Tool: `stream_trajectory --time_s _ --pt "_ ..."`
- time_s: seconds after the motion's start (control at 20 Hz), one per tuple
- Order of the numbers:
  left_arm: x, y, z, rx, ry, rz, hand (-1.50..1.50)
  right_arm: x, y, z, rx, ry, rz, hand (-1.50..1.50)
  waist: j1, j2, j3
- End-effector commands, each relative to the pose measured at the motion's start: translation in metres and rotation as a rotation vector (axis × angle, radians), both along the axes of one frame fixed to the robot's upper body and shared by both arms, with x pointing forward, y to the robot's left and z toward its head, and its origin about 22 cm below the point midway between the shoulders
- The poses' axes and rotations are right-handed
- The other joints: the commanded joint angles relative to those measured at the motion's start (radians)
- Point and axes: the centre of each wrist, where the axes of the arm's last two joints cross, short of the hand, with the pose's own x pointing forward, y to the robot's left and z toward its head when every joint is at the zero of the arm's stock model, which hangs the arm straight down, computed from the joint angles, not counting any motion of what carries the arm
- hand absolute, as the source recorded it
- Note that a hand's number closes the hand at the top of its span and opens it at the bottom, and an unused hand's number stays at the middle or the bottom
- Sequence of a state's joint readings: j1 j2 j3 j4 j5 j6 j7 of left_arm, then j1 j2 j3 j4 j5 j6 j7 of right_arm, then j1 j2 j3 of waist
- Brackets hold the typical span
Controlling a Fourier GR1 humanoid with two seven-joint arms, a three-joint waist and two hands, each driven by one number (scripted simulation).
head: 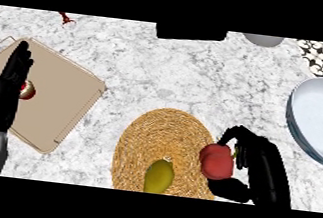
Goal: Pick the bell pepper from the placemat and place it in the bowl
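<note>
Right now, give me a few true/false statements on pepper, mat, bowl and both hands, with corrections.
1. The right hand is curled round the red pepper. True.
2. The pepper is already in the bowl. False: it is at the right edge of the woven mat, apart from the bowl.
3. A yellow-green fruit lies on the mat. True.
4. The left hand holds the fruit. False: it is open, fingers up, at the left over the board.
5. The bowl is left of the mat. False: it sits at the right edge of the view.
</note>
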State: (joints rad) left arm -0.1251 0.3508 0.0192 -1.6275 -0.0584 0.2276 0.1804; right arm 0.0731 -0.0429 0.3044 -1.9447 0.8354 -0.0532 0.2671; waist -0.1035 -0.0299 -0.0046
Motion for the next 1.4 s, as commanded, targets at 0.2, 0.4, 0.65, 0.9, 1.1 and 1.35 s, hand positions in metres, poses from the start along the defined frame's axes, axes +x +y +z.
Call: stream_trajectory --time_s 0.2,0.4,0.65,0.9,1.1,1.35 --pt "0.002 0.003 0.002 0.002 -0.025 -0.068 0.0 -0.059 -0.057 0.075 0.077 -0.087 -0.279 1.5 0.089 0.027 0.004" --pt "0.008 -0.023 -0.008 -0.01 -0.029 -0.102 0.0 -0.033 -0.101 0.085 0.092 -0.136 -0.351 1.5 0.099 0.031 0.005" --pt "0.005 -0.018 0.009 -0.025 -0.026 -0.09 0.0 -0.017 -0.162 0.046 0.04 -0.177 -0.429 1.5 0.101 0.03 0.006" --pt "0.025 -0.035 0.02 -0.001 -0.023 -0.101 0.0 0.011 -0.202 0.05 -0.069 -0.209 -0.485 1.5 0.101 0.032 0.005" --pt "0.011 -0.022 0.004 -0.02 -0.039 -0.118 0.0 0.037 -0.252 0.02 -0.21 -0.196 -0.572 1.5 0.125 0.037 0.006" --pt "0.016 -0.032 -0.006 0.003 -0.042 -0.11 0.0 0.061 -0.294 0.007 -0.251 -0.202 -0.623 1.5 0.122 0.038 0.007"
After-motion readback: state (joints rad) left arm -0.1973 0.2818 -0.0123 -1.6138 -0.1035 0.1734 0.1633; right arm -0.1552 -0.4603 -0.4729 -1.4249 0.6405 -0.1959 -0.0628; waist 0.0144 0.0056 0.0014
